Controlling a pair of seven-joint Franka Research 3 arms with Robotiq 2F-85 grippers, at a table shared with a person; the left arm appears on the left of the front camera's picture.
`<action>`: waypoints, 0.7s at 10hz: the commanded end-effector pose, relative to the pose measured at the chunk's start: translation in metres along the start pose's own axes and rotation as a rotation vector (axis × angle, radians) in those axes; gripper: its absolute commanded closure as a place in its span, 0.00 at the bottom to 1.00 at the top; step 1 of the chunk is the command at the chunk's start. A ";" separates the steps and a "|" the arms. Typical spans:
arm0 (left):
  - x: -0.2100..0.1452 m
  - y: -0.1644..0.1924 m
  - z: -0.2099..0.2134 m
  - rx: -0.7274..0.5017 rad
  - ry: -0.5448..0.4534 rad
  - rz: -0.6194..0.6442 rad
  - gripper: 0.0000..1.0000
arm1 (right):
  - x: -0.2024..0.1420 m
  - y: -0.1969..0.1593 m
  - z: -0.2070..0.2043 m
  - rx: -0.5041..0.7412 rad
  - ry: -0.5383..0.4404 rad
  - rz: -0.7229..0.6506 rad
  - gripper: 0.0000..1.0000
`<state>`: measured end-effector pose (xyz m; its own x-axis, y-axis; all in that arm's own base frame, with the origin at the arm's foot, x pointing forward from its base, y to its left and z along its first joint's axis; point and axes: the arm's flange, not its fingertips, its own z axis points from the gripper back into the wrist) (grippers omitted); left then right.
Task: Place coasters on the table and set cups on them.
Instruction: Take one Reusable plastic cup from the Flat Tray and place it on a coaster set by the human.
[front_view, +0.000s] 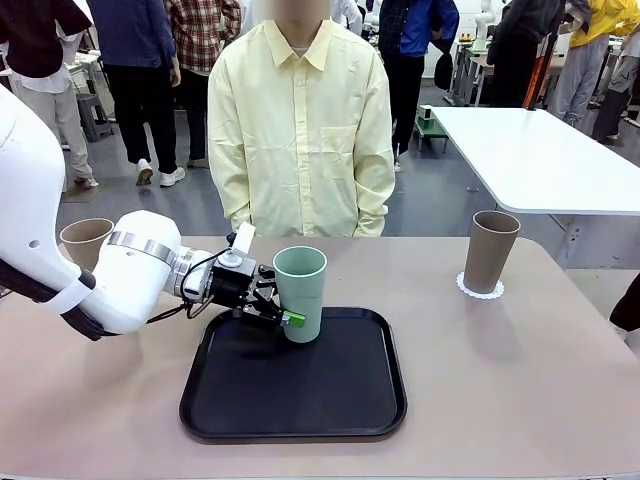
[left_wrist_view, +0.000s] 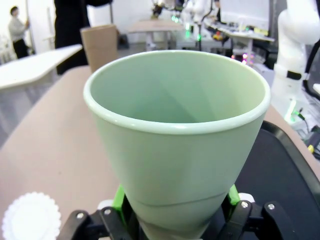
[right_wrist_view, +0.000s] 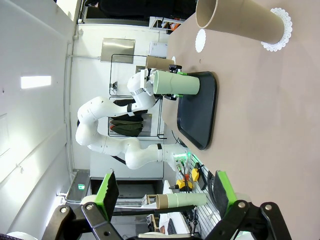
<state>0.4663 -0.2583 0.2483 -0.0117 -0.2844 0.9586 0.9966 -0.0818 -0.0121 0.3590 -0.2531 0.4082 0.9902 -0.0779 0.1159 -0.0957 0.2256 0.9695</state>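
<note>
While gripped low, tall tapered mint-green cup (front_view: 300, 290).

From the robot's side we look across the table (front_view: 520, 360) toward the person. Our left wrist camera sits close against the mint cup (left_wrist_view: 175, 140). Our right wrist camera (rolled sideways) views the table from well back; all three views share that cup.

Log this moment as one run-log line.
left pincer: shut on mint-green matte tumbler over black rectangular tray | right pincer: open | two taupe-brown tumblers on white lacy coasters
</note>
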 end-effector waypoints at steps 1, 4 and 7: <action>0.017 0.005 0.007 -0.017 -0.003 -0.017 0.71 | -0.001 0.000 0.001 -0.003 0.004 -0.002 0.00; 0.064 0.036 0.014 -0.045 -0.020 0.024 0.71 | -0.001 0.000 0.001 -0.003 0.004 -0.002 0.00; 0.096 0.080 0.021 -0.006 -0.017 0.042 0.71 | -0.001 0.000 0.001 -0.003 0.004 -0.002 0.00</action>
<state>0.5280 -0.2696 0.3461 0.0113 -0.2666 0.9637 0.9964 -0.0776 -0.0332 0.3589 -0.2531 0.4082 0.9902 -0.0779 0.1159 -0.0957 0.2256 0.9695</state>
